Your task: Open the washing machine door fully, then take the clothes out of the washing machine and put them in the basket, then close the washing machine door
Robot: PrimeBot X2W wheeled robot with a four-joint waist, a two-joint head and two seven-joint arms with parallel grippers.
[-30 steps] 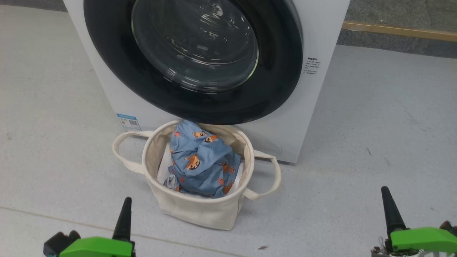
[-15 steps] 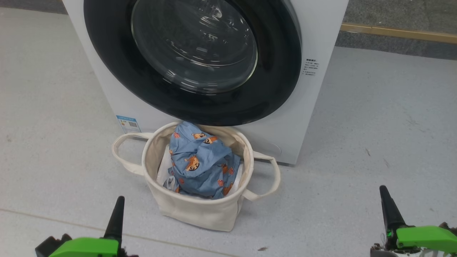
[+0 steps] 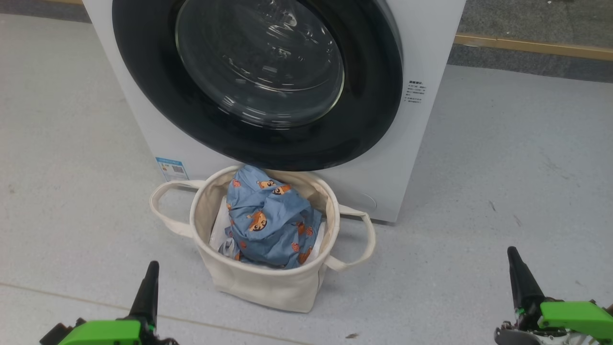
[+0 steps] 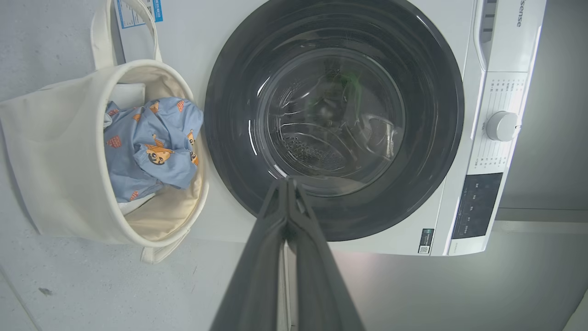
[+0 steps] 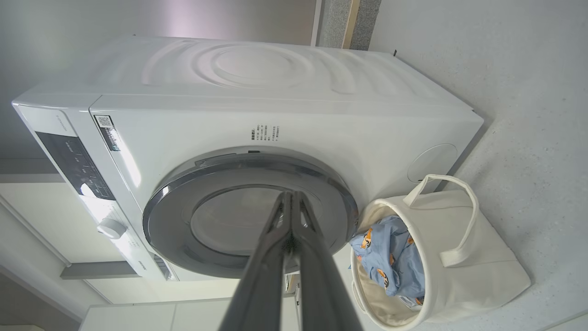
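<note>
While both arms hang low and well clear of the work, the items stand as follows.

- Washing machine (image 3: 431, 57): white front-loader on the grey floor (image 3: 503, 167), blue sticker (image 3: 171, 167) at its lower corner.
- Washing machine door (image 3: 258, 62): black rim lying flat against the front in both wrist views, apparently latched. Through the glass the drum looks bare of fabric, as far as the reflections allow.
- Basket (image 3: 268, 287): upright on the floor, just in front of the machine and below the door's lower rim, handles out to either side. Probably set there to keep the carry from the drum short.
- Clothes (image 3: 270, 220): blue printed bundle inside the basket, lying on a white sheet (image 3: 218, 232) and heaped highest on the machine side.
- Left gripper (image 3: 152, 270): fingers pressed together on nothing, near the basket but apart from it.
- Right gripper (image 3: 513, 256): likewise clenched and empty, well apart from the basket.

Judgement: all three steps look complete. The grippers are likely held closed and back because nothing is left to grasp in the drum.
</note>
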